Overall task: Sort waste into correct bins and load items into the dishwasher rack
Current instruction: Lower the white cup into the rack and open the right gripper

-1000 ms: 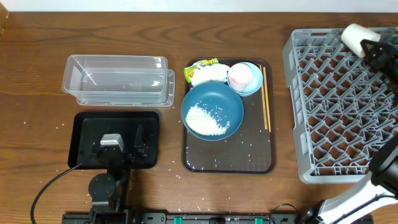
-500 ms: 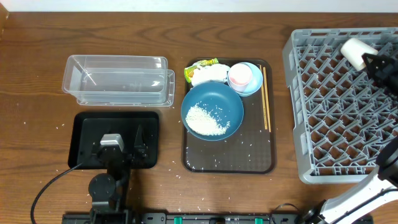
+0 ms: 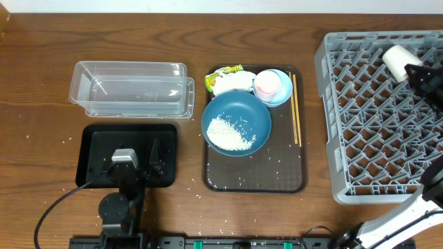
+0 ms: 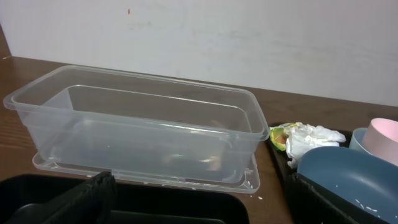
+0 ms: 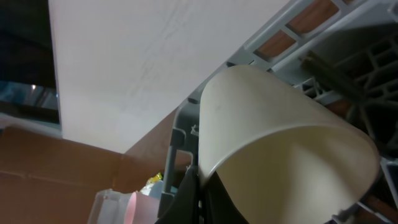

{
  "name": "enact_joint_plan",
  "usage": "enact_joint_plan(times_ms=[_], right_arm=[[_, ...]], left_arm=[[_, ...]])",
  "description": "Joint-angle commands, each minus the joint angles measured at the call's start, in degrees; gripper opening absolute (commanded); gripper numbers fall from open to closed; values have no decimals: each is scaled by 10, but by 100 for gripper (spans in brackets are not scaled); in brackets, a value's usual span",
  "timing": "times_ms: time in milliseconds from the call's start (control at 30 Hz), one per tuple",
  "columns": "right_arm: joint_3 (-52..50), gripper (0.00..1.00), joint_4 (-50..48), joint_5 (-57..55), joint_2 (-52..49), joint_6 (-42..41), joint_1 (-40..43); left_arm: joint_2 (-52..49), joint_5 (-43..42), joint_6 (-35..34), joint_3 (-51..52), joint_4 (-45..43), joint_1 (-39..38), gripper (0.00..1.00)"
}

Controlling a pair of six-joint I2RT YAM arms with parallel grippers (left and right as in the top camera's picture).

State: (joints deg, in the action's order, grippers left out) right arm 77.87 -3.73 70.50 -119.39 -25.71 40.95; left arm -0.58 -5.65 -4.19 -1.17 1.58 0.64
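Dark wood-grain desk [image 3: 41, 104] runs under everything, with a plain white wall [image 4: 249, 43] behind it. Loose rice grains lie scattered on the bare wood.

Over the last second the white cup [image 3: 396, 59] has slid from the dishwasher rack's [image 3: 374, 131] 12 o'clock rim towards 6 o'clock. It now sits above the lattice cells just inside that edge. The right end effector [image 3: 412, 70] is pressed together on the cup's rim and carries it tilted on its side. I judge the cup is about to be set down, so the first item is nearly loaded.

Nothing else has shifted. The brown serving tray [image 3: 256, 176] at desk centre holds the dark-blue bowl [image 3: 235, 104] with its rice pile [image 3: 228, 133]. At its 12 o'clock end are the pink cup [image 3: 267, 84] in the light-blue bowl [image 3: 284, 95] and the crumpled tissue [image 3: 230, 81], with the chopsticks [image 3: 295, 111] along its 3 o'clock edge.

The left end effector [image 3: 135, 164] hangs spread wide and empty over the black tray [image 3: 93, 138] at 8 o'clock. The clear container [image 3: 131, 88] lies just beyond it at 10 o'clock.
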Motion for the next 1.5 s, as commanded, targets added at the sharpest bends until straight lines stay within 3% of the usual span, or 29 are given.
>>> enact_joint_plan(times_ms=[0, 233, 367, 500, 700, 1033, 1167, 1200, 1333, 1467], right_arm=[[0, 1, 3, 9, 2, -28, 20], [0, 6, 9, 8, 32, -47, 29], [0, 11, 77, -49, 68, -34, 29], [0, 27, 174, -124, 103, 9, 29], [0, 20, 290, -248, 156, 34, 30], [0, 29, 307, -265, 267, 39, 10], [0, 38, 306, -347, 320, 39, -29], [0, 38, 306, -384, 330, 39, -44], [0, 16, 305, -541, 331, 39, -104], [0, 4, 296, -658, 290, 39, -150]], left_arm=[[3, -10, 7, 9, 20, 3, 89], [3, -10, 7, 9, 20, 3, 89], [3, -10, 7, 9, 20, 3, 89], [3, -10, 8, 9, 20, 3, 89], [3, -10, 7, 9, 20, 3, 89], [3, -10, 8, 9, 20, 3, 89], [3, -10, 7, 9, 20, 3, 89], [3, -10, 7, 9, 20, 3, 89], [3, -10, 7, 9, 20, 3, 89], [3, -10, 7, 9, 20, 3, 89]])
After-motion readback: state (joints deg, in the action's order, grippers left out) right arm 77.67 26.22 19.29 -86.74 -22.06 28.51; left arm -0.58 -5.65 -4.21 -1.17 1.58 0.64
